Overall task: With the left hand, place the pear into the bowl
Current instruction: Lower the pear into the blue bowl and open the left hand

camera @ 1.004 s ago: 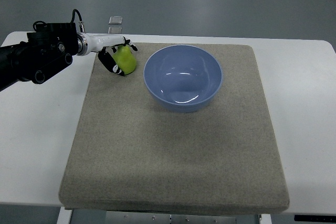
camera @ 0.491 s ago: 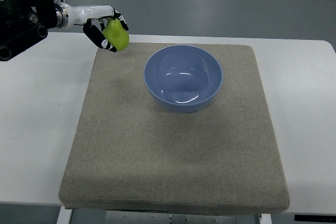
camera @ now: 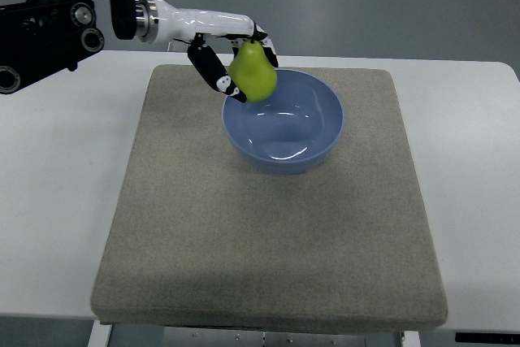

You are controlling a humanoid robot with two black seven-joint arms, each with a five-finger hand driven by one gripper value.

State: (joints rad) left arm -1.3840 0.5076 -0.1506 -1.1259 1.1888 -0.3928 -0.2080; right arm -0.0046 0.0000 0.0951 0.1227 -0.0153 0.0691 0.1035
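My left hand [camera: 237, 62] comes in from the upper left and is shut on a green pear [camera: 253, 72]. It holds the pear in the air over the left rim of the blue bowl [camera: 313, 145]. The bowl stands on the grey mat [camera: 268, 233] and has nothing in it. The fingers [camera: 211, 71] wrap the pear from the left and behind. The right hand is not in view.
The mat lies on a white table [camera: 57, 193] with bare margins left and right. The left arm's black forearm [camera: 49, 18] hangs over the table's far left corner.
The left hand has lifted the pear off the mat's far left corner and carried it right, from beside the bowl to over the bowl's left rim.
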